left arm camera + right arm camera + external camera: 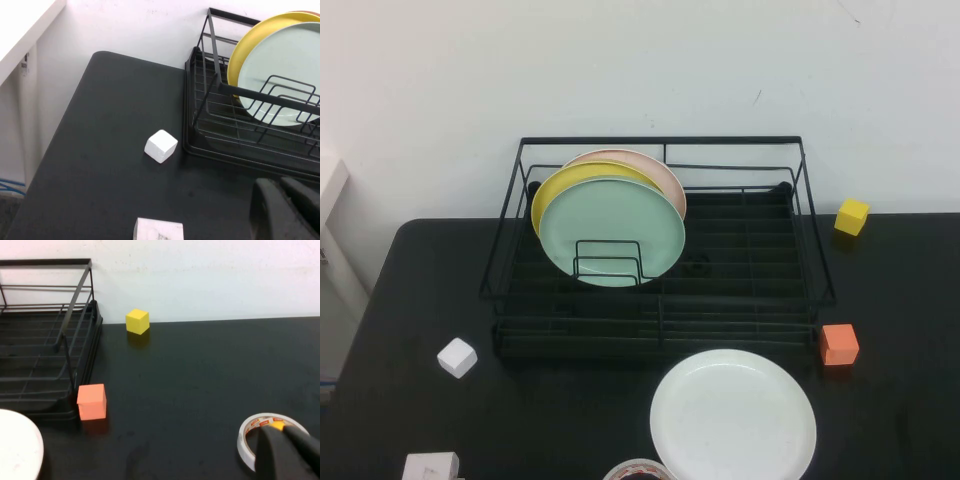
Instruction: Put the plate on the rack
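Observation:
The white plate (733,415) lies flat on the black table in front of the rack, right of centre; its edge shows in the right wrist view (15,450). The black wire rack (660,145) stands at the back middle, also seen in the left wrist view (215,45) and the right wrist view (45,262). It holds a mint green plate (610,230), a yellow plate (555,190) and a pink plate (655,168) upright on its left side. My left gripper (280,182) is shut and empty, near the rack's front left corner. My right gripper (276,429) is shut, over a tape roll (250,437).
A white cube (457,357) and a white block (430,467) lie front left. An orange cube (839,344) sits at the rack's front right corner, a yellow cube (852,216) at the back right. A round rimmed object (638,470) shows at the front edge.

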